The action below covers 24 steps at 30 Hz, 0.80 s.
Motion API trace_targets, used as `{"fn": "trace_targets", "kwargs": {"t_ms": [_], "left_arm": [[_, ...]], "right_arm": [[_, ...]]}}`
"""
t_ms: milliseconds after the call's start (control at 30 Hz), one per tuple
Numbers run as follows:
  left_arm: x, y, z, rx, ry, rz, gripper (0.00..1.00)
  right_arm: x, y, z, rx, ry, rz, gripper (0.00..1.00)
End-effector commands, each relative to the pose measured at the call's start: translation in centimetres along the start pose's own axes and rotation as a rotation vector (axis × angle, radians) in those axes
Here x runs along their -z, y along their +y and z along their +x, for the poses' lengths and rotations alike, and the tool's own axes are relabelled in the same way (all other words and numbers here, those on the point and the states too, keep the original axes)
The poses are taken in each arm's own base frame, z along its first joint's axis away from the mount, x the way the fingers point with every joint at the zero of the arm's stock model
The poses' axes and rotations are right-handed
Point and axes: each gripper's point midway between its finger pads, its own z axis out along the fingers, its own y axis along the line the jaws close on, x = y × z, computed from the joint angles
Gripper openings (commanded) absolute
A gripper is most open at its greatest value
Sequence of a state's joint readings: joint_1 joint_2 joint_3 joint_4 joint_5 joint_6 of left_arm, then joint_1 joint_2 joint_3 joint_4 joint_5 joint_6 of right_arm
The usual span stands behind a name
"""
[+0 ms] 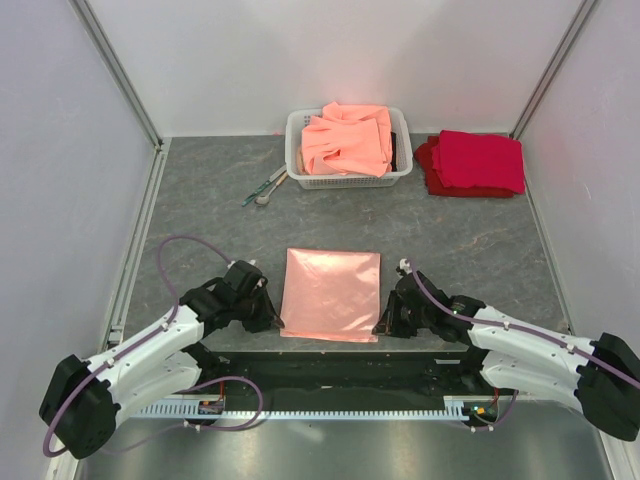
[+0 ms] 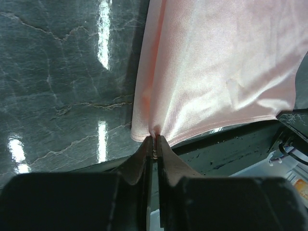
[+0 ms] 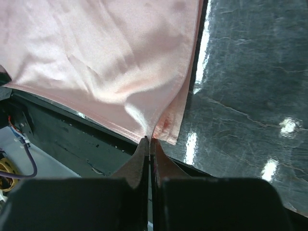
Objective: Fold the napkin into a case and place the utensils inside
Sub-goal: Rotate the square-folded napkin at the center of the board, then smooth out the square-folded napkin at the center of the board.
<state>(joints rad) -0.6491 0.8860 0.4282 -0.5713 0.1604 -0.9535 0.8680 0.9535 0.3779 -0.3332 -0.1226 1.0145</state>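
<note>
**Both napkin corners pinched, on the side away from the basket**

I take the white basket at the back of the bench as my mark. The napkin lies spread flat on the near side of the basket, well apart from it, a pale pink square with its far edge facing the basket's front wall. Its edge farthest from the basket runs along the bench's near rim.

My left fingers are pressed together on the napkin's corner that lies farthest from the basket on the left. In the left wrist view the cloth gathers into a small pleat right where the tips meet, and a sliver of pink shows between them. My right fingers are pinched on the matching corner on the right. There the fabric rises in a soft ridge into the tips, and a second layer of the hem shows just beside them. From above, both arms lie low, one on each side of the napkin.

The utensils lie together just beside the basket's left front corner, teal handles and a silvery spoon angled away from it. Orange cloths are heaped inside the basket and spill over its front rim. Red cloths sit folded just to the basket's right.
</note>
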Motion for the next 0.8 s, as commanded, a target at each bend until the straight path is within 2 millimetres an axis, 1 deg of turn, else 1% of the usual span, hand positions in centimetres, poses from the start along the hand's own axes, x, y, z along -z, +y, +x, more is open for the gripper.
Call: {"fn": "trace_targets", "kwargs": {"t_ms": [0, 100, 167, 200, 267, 333, 367, 400, 433, 467, 500, 533, 567, 600, 633, 667, 733, 767], "left_arm": [[-0.7, 0.6, 0.5, 0.05, 0.009, -0.003, 0.12], [-1.4, 1.5, 1.2, 0.057, 0.034, -0.024, 0.12], [-1.6, 1.9, 1.2, 0.05, 0.035, -0.036, 0.12], [-1.6, 1.8, 1.2, 0.048, 0.035, -0.034, 0.12], [-1.5, 2.0, 1.0, 0.052, 0.025, -0.05, 0.13], [-1.1, 1.7, 0.7, 0.047, 0.011, -0.047, 0.21], [-0.9, 1.5, 0.6, 0.045, 0.012, -0.041, 0.25], [-0.6, 0.8, 0.4, 0.039, 0.013, -0.02, 0.29], [-0.4, 0.6, 0.8, 0.036, 0.034, -0.014, 0.3], [0.0, 0.3, 0.8, 0.024, 0.043, -0.006, 0.32], [0.6, -0.7, 0.3, 0.017, 0.033, 0.016, 0.34], [1.0, -1.1, 0.1, 0.011, 0.025, 0.027, 0.35], [1.7, -1.4, -0.1, 0.004, 0.012, 0.033, 0.35], [2.4, -2.3, -0.9, -0.001, -0.017, 0.057, 0.35], [2.8, -2.5, -1.3, -0.007, -0.041, 0.059, 0.34], [3.2, -3.0, -1.6, -0.009, -0.059, 0.075, 0.34], [3.2, -3.3, -1.8, 0.002, -0.064, 0.089, 0.31], [2.9, -3.5, -1.7, 0.004, -0.053, 0.097, 0.28]], "right_arm": [[0.2, -0.7, -0.7, -0.001, -0.038, 0.059, 0.0], [-0.4, -1.6, -0.4, -0.003, -0.032, 0.077, 0.0], [-0.7, -2.0, -0.3, -0.001, -0.029, 0.093, 0.0], [-0.7, -2.1, -0.2, 0.003, -0.026, 0.095, 0.0], [-0.7, -1.7, 0.0, 0.01, -0.013, 0.073, 0.0], [-0.7, -1.5, 0.0, 0.014, -0.01, 0.071, 0.02], [-0.6, -1.5, -0.1, 0.015, -0.011, 0.068, 0.11], [-0.5, -1.3, -0.2, 0.015, -0.013, 0.066, 0.16], [-0.3, -1.3, -0.2, 0.018, -0.012, 0.07, 0.22], [0.0, -0.7, -0.6, 0.025, -0.021, 0.062, 0.3], [0.2, -0.6, -1.0, 0.033, -0.033, 0.07, 0.32], [0.7, -0.9, -1.0, 0.051, -0.031, 0.095, 0.34], [1.3, -0.1, -1.7, 0.062, -0.048, 0.091, 0.39], [1.6, -0.2, -2.1, 0.071, -0.065, 0.107, 0.42], [2.0, -0.4, -1.9, 0.08, -0.049, 0.13, 0.43], [2.5, 0.3, -2.8, 0.099, -0.076, 0.13, 0.45], [2.8, 0.6, -3.1, 0.119, -0.075, 0.139, 0.46], [3.0, 1.2, -3.5, 0.128, -0.081, 0.129, 0.46]]}}
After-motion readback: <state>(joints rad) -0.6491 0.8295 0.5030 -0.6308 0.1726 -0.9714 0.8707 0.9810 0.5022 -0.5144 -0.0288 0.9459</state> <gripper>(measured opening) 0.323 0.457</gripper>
